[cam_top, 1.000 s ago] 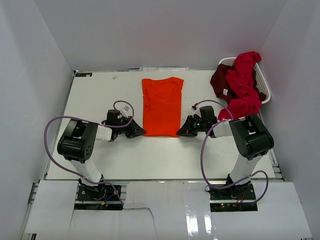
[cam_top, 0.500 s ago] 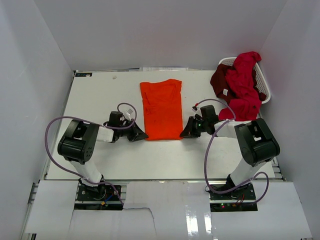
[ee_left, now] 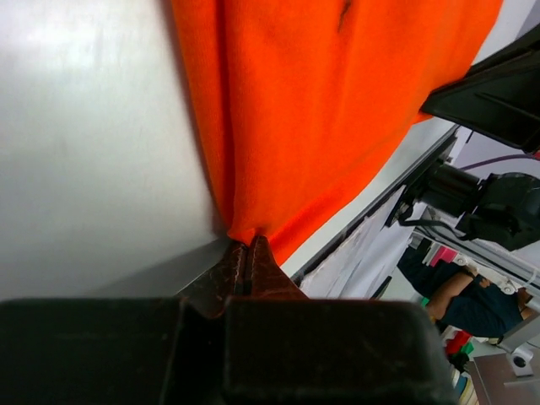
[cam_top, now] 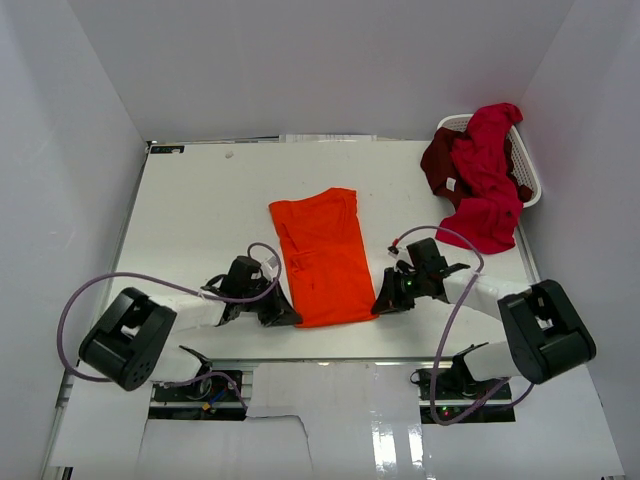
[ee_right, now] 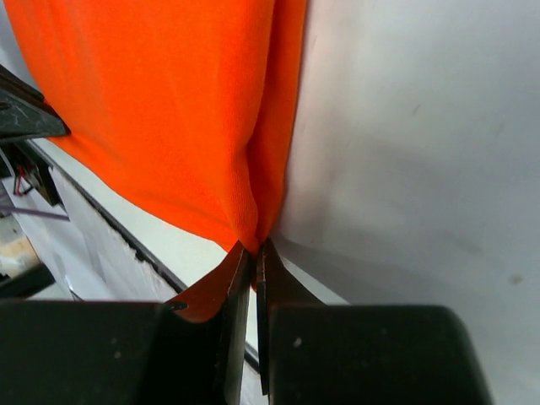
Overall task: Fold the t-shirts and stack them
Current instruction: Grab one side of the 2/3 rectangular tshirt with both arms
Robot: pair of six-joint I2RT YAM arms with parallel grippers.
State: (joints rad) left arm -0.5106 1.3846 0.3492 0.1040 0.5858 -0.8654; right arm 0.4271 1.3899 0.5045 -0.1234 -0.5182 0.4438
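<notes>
- Top external view: a flat white table (cam_top: 200, 220) stands inside an enclosure of plain white walls (cam_top: 320, 60). Both arm bases are bolted at its near edge.
- A white plastic basket (cam_top: 533, 188) sits at the far right corner of the table. A crimson t-shirt (cam_top: 485, 160) and a dark maroon t-shirt (cam_top: 437, 165) are heaped over it. Crimson cloth spills over the near rim onto the table.
- The orange t-shirt (cam_top: 320, 258) lies flat on the near middle of the table, folded into a narrow strip, well apart from the basket.
- Its long axis runs from far to near, slightly tilted, with the far end leaning to the left. The neck end points away from the arms. The hem lies close to the near table edge.
- The left gripper (cam_top: 285, 315) is low on the table at the near left corner of the orange t-shirt. The left wrist view shows its fingers clamped together on that corner.
- The right gripper (cam_top: 383, 305) is at the near right corner. The right wrist view shows its fingers pinched tight on the cloth there.
</notes>
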